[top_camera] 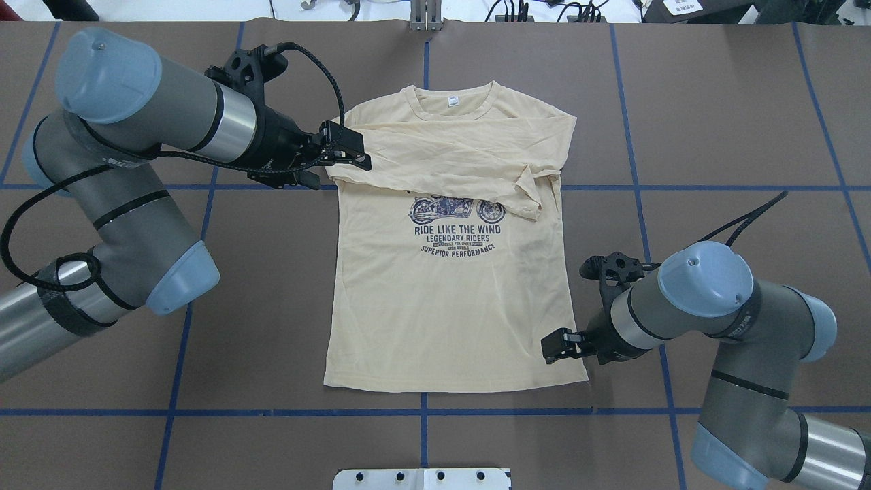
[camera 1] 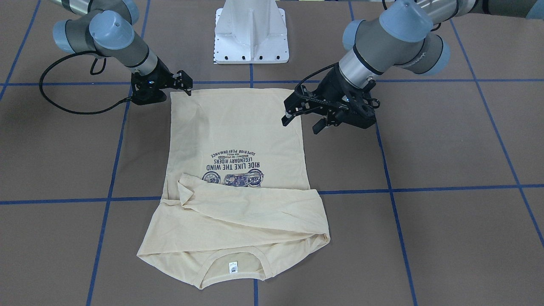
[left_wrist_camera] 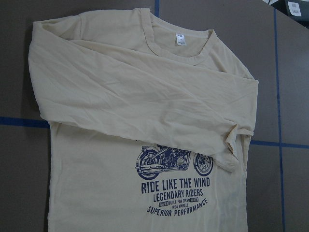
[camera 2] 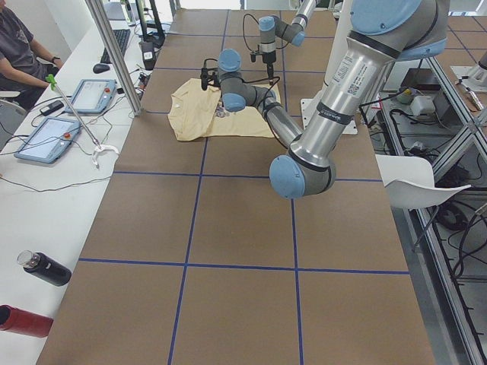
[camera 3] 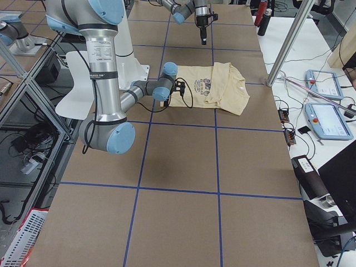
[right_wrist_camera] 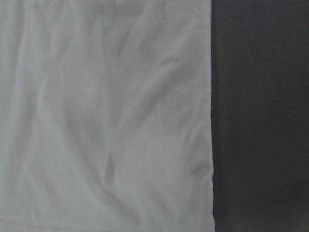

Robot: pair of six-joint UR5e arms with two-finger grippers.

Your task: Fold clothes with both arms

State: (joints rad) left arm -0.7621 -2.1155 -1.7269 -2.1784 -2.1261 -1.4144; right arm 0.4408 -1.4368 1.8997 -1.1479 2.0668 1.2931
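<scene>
A brown paper-covered table (top_camera: 714, 102) marked with blue tape lines holds a pale cream-yellow long-sleeved T-shirt (top_camera: 442, 313). It lies flat and print-up at the middle, with the neck far from the robot and the hem near. The left arm (top_camera: 136, 102) holds its hand (camera 1: 301, 123) raised above the shirt, jaws wide apart and empty. The right arm (top_camera: 708, 292) sets its hand (top_camera: 552, 346) low at the near right hem corner. Its jaws appear parted, and the cloth there lies unlifted. A soft, slightly creased sleeve (top_camera: 442, 160) is already folded across the chest. The body looks unfolded, so most folding seems left. The navy motorcycle print (top_camera: 457, 228), ribbed neck (top_camera: 415, 109) and small white label (top_camera: 450, 102) all show.
</scene>
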